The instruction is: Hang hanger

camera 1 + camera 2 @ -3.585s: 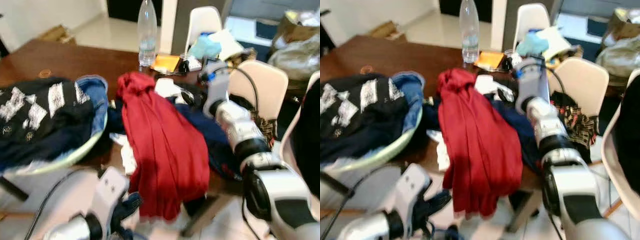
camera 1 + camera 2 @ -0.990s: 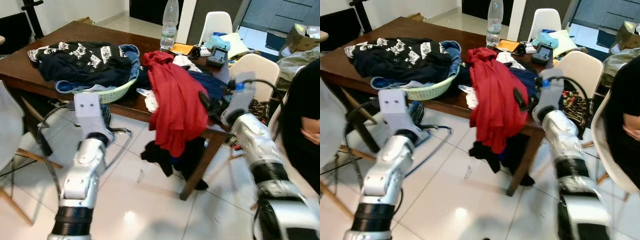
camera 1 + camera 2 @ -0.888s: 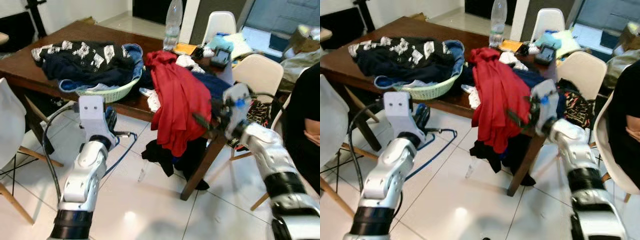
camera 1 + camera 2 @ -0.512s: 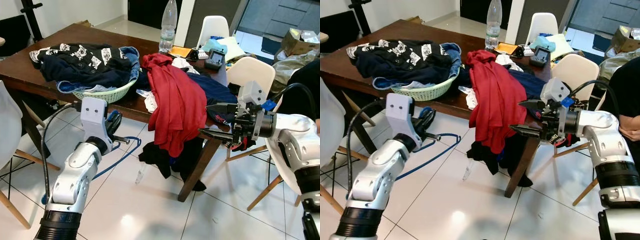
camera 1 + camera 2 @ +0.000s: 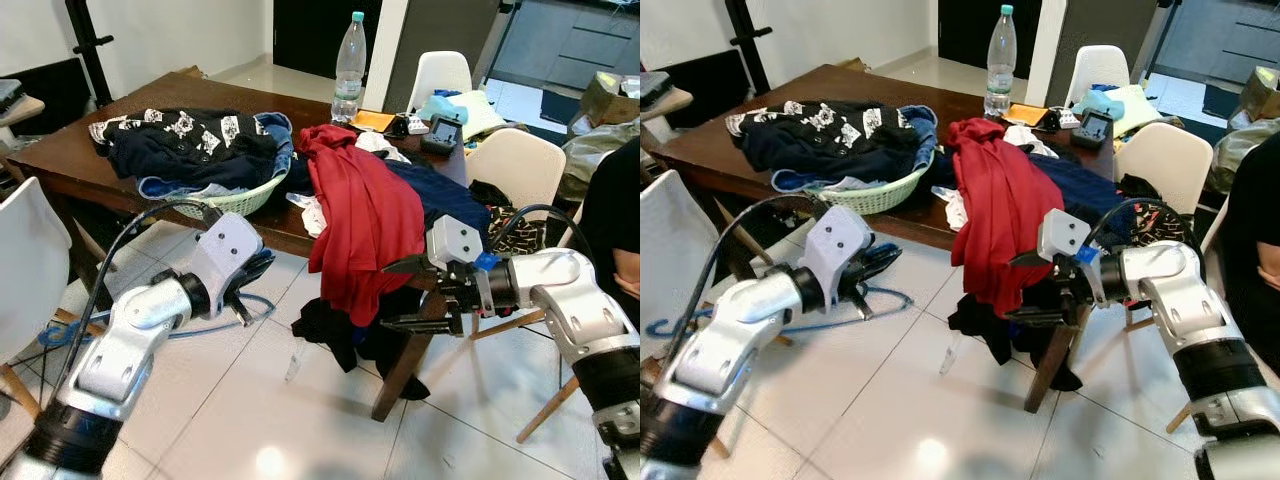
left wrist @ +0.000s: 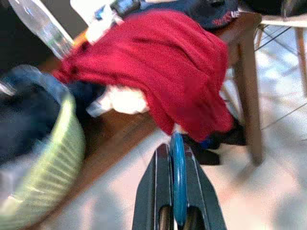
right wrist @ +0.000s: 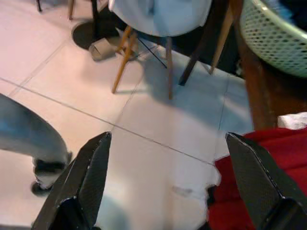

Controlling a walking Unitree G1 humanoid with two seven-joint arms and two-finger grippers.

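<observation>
Blue hanger (image 6: 178, 179) sits pinched between the closed fingers of the left gripper (image 5: 252, 283), low over the floor beside the wooden table (image 5: 60, 150). Right gripper (image 5: 400, 295) is spread wide, empty, just beside the red garment (image 5: 365, 220) draped off the table's edge.

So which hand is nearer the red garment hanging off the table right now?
The right. The right hand is open at the lower edge of the red garment. The left hand, shut on the blue hanger, is farther off, low beside the green basket.
</observation>
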